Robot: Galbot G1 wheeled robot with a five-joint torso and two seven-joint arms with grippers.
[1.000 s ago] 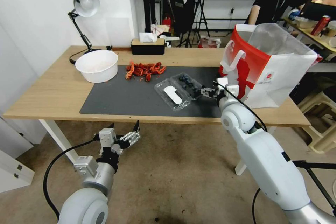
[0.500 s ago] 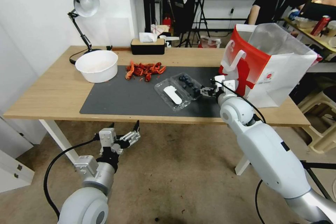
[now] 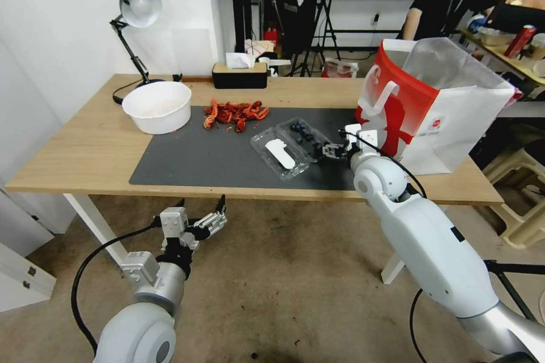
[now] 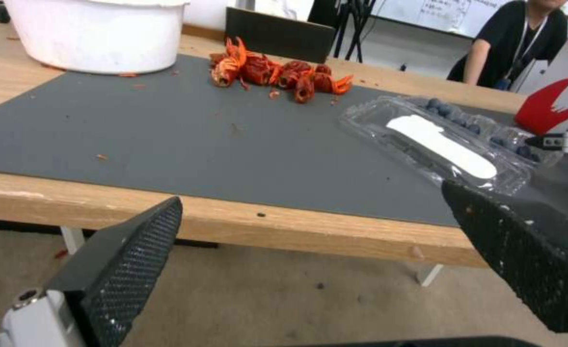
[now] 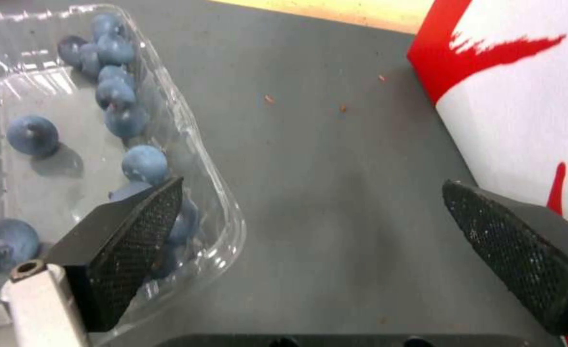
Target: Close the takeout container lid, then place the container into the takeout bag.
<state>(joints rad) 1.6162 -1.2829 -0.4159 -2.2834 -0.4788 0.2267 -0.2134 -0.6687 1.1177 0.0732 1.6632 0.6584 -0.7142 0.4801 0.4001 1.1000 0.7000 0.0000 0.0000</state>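
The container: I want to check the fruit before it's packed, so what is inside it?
The open container holds loose dark blueberries in its tray half, on the mat. The right gripper, open, has one finger over the tray edge, covering a few berries.

The head view looks down across the surface [image 3: 85,147]; the left wrist view faces it from just above its edge, the right wrist view sits close above the shared takeout container [image 5: 72,144].
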